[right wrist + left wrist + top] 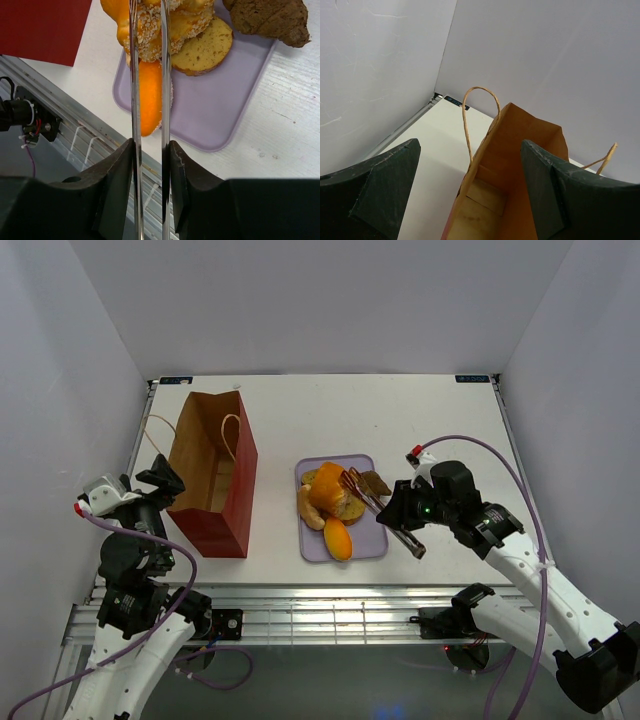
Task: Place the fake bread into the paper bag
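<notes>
The fake bread lies piled on a lavender tray (372, 543): an orange croissant (327, 486), a pale crescent roll (308, 511), an orange bun (337, 538) and a dark brown piece (377, 482). My right gripper (402, 524) is shut on metal tongs (372, 500) that reach over the pile. In the right wrist view the gripper (150, 150) pinches the tongs (133, 75), whose arms straddle a seeded roll (150, 35); their tips are out of frame. The paper bag (215, 475) stands open at the left. My left gripper (160, 480) is open and empty at the bag's near left rim (520, 165).
In the right wrist view a round slice (204, 50), the orange bun (150, 95) and the brown piece (272, 17) lie on the tray (220, 110). The table's front rail (300, 600) runs just below the tray. White walls enclose the table.
</notes>
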Motion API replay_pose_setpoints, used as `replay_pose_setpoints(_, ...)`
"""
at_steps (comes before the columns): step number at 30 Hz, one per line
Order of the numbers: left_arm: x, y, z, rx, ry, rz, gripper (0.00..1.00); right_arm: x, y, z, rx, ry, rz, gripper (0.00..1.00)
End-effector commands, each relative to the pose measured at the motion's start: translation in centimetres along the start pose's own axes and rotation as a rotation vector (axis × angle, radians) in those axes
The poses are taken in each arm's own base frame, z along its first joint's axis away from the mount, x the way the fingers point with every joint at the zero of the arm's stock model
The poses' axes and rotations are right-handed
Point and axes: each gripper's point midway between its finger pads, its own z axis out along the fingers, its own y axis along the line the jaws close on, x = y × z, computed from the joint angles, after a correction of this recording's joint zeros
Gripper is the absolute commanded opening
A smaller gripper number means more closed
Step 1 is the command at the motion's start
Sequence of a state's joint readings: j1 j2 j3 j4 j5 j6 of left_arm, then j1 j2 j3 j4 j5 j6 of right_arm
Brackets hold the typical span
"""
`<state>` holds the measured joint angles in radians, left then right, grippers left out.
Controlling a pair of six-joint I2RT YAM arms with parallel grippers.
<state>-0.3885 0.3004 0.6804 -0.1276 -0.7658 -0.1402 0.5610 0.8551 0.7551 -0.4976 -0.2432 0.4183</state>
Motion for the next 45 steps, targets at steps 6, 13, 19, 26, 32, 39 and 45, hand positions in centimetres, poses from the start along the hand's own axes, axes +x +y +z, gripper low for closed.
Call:
replay_pose_setpoints(6,0.2,-0.4,0.0,0.017,0.012,0.003,0.92,-2.9,2.4,-1.3,-0.074,-0.083,-0.030,0.09)
replay_pose_setpoints(13,0.1,-0.2,0.0,0.011,0.009,0.001,0.92,-5.2,3.5,-2.2,-0.081,-0.126,-0.049,0.08)
replay_pose_setpoints(19,0.0,-0.3,-0.1,0.014,0.008,0.002,0.92,-6.2,3.9,-2.5,-0.081,-0.139,-0.061,0.08)
replay_pose_setpoints(26,-0.1,-0.2,-0.1,0.015,0.002,-0.004,0.92,-7.0,4.1,-3.1,-0.065,-0.151,-0.076,0.08)
replay_pose_setpoints(32,0.0,-0.3,-0.1,0.016,0.004,-0.003,0.92,-6.8,3.6,-3.5,-0.041,-0.163,-0.066,0.40)
replay_pose_setpoints(39,0.0,-0.3,-0.1,0.019,0.005,-0.002,0.92,-6.5,2.7,-3.6,-0.001,-0.179,-0.036,0.44)
replay_pose_setpoints(45,0.1,-0.3,-0.1,0.020,0.007,-0.001,0.92,-6.4,1.8,-3.5,0.041,-0.190,-0.015,0.53)
